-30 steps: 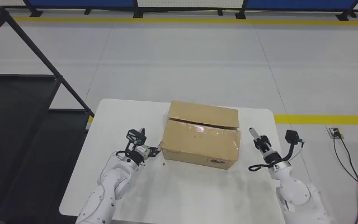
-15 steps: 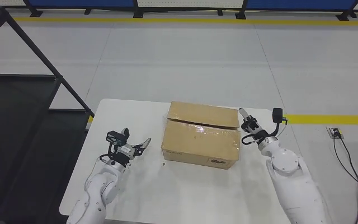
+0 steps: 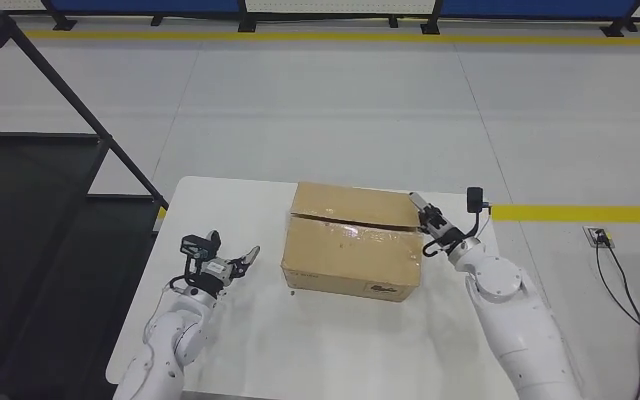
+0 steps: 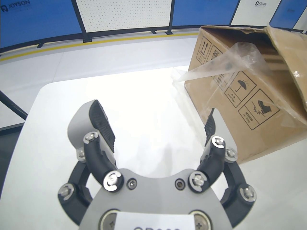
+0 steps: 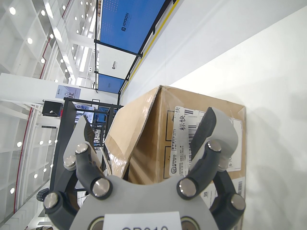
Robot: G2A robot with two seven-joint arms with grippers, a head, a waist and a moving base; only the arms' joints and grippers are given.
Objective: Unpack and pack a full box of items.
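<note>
A brown cardboard box (image 3: 350,240) stands in the middle of the white table (image 3: 330,345), its top flaps lying closed with a seam between them. A strip of clear tape (image 4: 223,65) hangs loose off the end of the box (image 4: 239,96) that faces my left gripper. That left gripper (image 3: 240,262) (image 4: 156,123) is open and empty, low over the table a short way left of the box. Up against the box's right end, my right gripper (image 3: 420,208) (image 5: 146,125) is open, its fingers straddling the upper edge of the box (image 5: 153,130) beside the shipping label (image 5: 182,132).
A black metal frame (image 3: 60,190) stands off the table's left side. Bare tabletop lies in front of the box and to its left. A yellow floor line (image 3: 565,213) runs behind the right arm.
My right gripper has swung in from the table's right side to the box's right end. The left gripper has backed away leftward from the box. The box has slid slightly left.
</note>
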